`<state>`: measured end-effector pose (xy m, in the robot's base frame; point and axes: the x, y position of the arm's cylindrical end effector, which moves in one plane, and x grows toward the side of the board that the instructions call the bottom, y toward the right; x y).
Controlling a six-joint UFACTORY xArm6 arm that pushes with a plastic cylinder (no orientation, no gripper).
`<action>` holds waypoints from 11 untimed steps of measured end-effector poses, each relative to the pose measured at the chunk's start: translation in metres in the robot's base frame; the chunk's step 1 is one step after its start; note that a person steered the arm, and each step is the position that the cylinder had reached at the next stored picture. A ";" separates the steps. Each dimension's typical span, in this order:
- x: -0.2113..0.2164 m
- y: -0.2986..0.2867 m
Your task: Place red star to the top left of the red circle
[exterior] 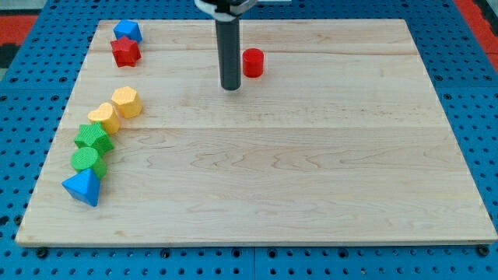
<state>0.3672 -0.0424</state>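
Eight blocks lie on the wooden board (311, 194), and seven of them keep to the view's left side. The red star (125, 52) sits near the top left corner, close to the board's top edge, and it touches the blue block (128, 32) just above it; this blue one seems to be a hexagon, but we cannot tell for sure. Lower along the left edge a curved chain runs down: two yellow blocks (117, 109), then the green star (93, 139), the green block (86, 161), and the blue triangle (82, 187) nearest the bottom left.

The red circle (253, 62) stands alone near the top, a little left of the board's middle. Between the star and the circle the wood is open, and the whole right half and the bottom of the board are open too.

Our arm carries no pincer, so there is nothing to open or to clench. The rod comes down upright from the view's top. Our tip (230, 87) rests on the board just to the left of the circle and slightly below it, near but not touching, and well apart from the star.
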 end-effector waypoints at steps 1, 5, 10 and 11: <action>0.000 -0.091; -0.055 -0.245; -0.093 -0.012; -0.103 -0.010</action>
